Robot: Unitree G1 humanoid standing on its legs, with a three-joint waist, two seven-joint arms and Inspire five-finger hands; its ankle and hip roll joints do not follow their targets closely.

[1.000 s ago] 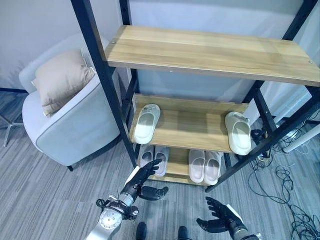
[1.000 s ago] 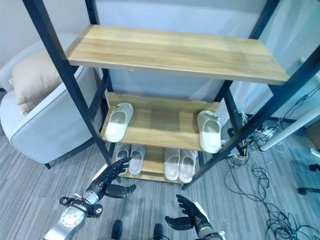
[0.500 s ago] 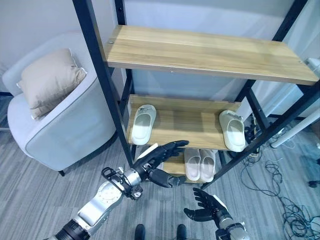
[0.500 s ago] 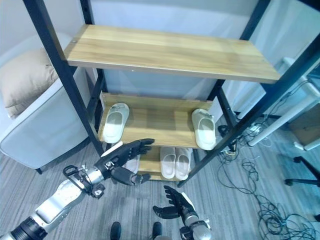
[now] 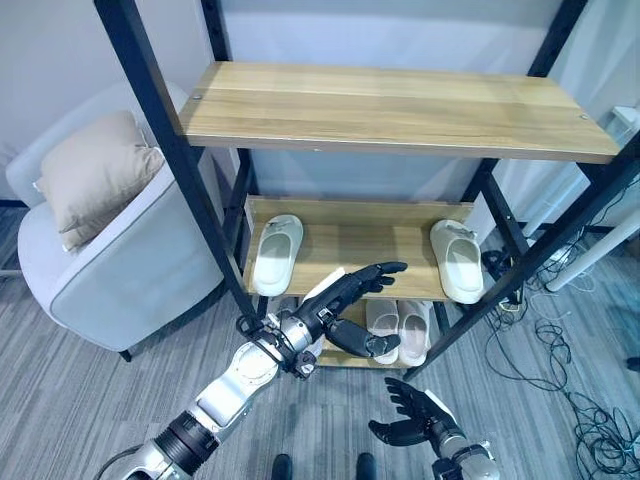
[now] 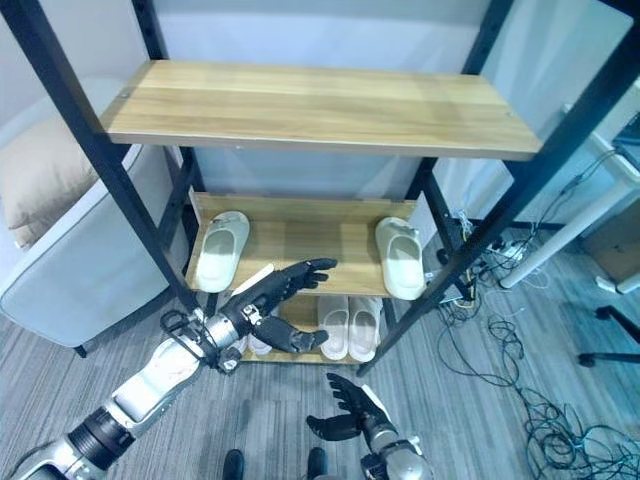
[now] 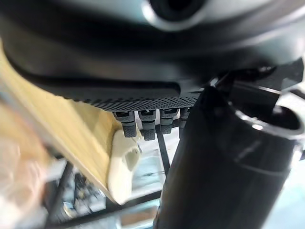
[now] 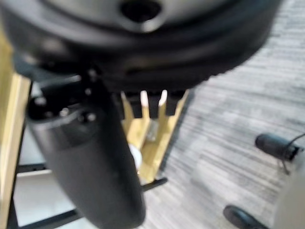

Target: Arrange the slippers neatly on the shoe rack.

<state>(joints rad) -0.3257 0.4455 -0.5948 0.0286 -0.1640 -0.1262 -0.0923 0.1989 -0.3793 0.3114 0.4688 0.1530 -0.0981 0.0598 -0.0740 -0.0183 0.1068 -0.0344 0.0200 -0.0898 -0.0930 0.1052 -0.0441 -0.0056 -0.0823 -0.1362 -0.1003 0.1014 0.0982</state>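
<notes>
Two white slippers lie far apart on the rack's middle shelf [image 5: 350, 240]: one at the left end [image 5: 275, 255], one at the right end [image 5: 455, 262], toes pointing to the back. On the bottom shelf a white pair [image 5: 400, 330] sits side by side; another pair [image 6: 250, 343] shows partly behind my left arm. My left hand [image 5: 345, 298] is open, fingers stretched out in front of the middle shelf's front edge, between the two slippers, holding nothing. The left wrist view shows the right slipper [image 7: 121, 167] past its fingertips. My right hand [image 5: 415, 422] hangs low over the floor, open and empty.
Black frame posts [image 5: 165, 150] stand at the rack's corners, with a bare wooden top shelf [image 5: 390, 105] above. A grey armchair [image 5: 120, 270] with a beige cushion [image 5: 90, 175] stands left of the rack. Loose cables [image 5: 560, 370] lie on the floor at the right.
My left arm has risen from near the floor and reached forward to the middle shelf's front edge. The right hand has stayed low. The camera has shifted somewhat.
</notes>
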